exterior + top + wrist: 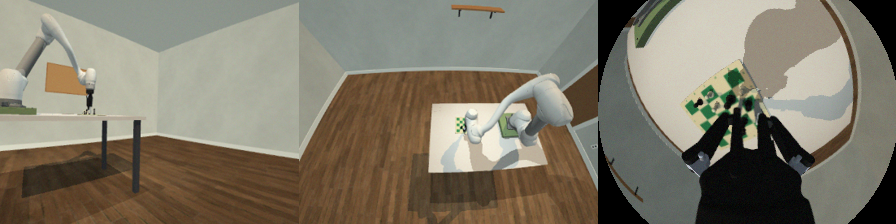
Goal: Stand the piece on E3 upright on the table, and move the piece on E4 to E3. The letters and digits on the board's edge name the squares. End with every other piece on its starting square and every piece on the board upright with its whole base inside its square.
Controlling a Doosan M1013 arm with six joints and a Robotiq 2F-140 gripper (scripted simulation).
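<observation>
The small green and cream board (457, 122) (688, 104) lies on the table; its letters and digits are too small to read. My gripper (88, 109) (748, 105) points down at the board with its fingers a narrow gap apart, so it is open. A dark piece (749, 104) stands between the fingertips; no firm contact shows. Another dark piece (730, 101) is just left of the fingers, and a pale piece (743, 90) is beyond them. Further left are a dark piece (698, 103) and grey pieces (710, 94) (716, 106). The fingers hide part of the board.
The white table (441, 152) (122, 118) (688, 45) carries the board and the arm's green base plate (504, 131) (24, 110) (644, 36). Another dark piece (94, 111) stands close beside the fingers in the exterior view. Arm shadows fall across the table.
</observation>
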